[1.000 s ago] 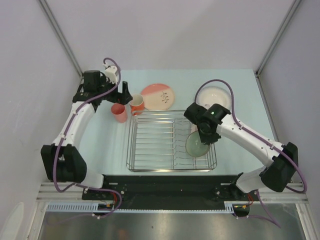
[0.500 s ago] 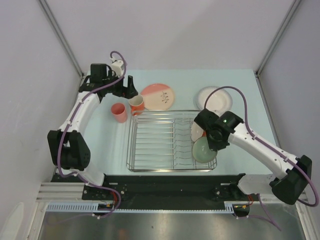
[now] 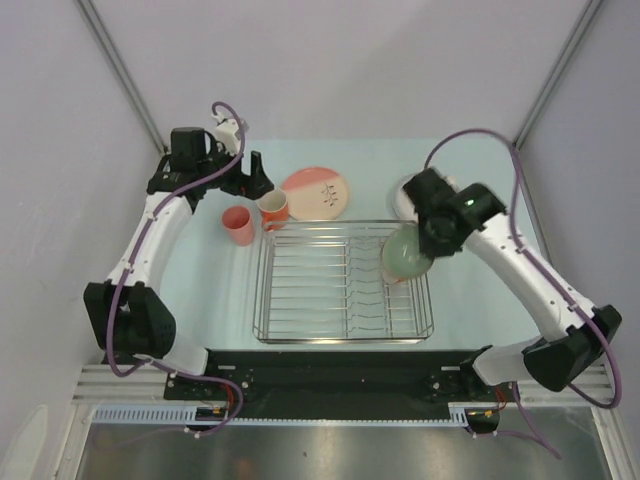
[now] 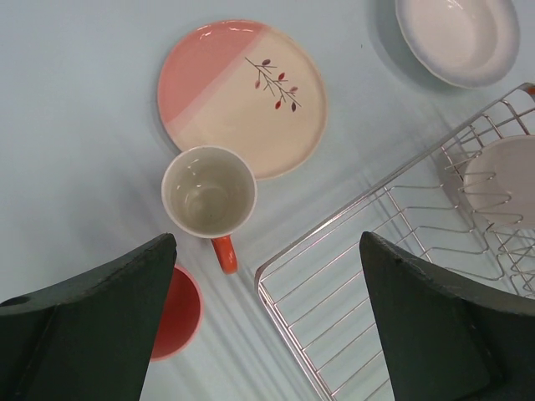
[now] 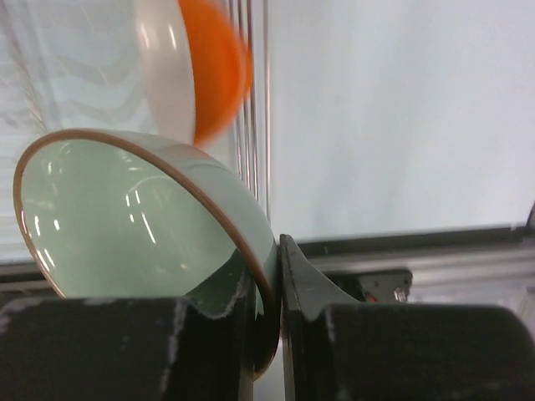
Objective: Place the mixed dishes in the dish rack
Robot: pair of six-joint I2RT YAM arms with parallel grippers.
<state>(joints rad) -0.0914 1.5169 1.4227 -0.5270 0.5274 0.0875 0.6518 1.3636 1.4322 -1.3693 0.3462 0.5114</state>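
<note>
My right gripper (image 3: 428, 247) is shut on the rim of the pale green bowl (image 3: 403, 252), which it holds tilted over the far right part of the dish rack (image 3: 330, 285). In the right wrist view the fingers (image 5: 301, 288) pinch the bowl's wall (image 5: 125, 217), with the orange bowl (image 5: 201, 71) standing on edge behind it. My left gripper (image 3: 255, 180) is open and empty above the orange mug (image 4: 208, 192), next to the pink tumbler (image 4: 175, 313). The pink-and-cream plate (image 4: 242, 96) and the white shallow plate (image 4: 458, 38) lie on the table beyond the rack.
The rack's wire corner (image 4: 263, 276) is just right of the mug's handle. The orange bowl (image 4: 501, 188) stands among the tines at the rack's right end. Grey walls enclose the table on the left, right and back.
My right arm has lifted the green bowl from the rack's near right toward its far right, and swung its elbow back. My left gripper has shifted only slightly above the mug.
</note>
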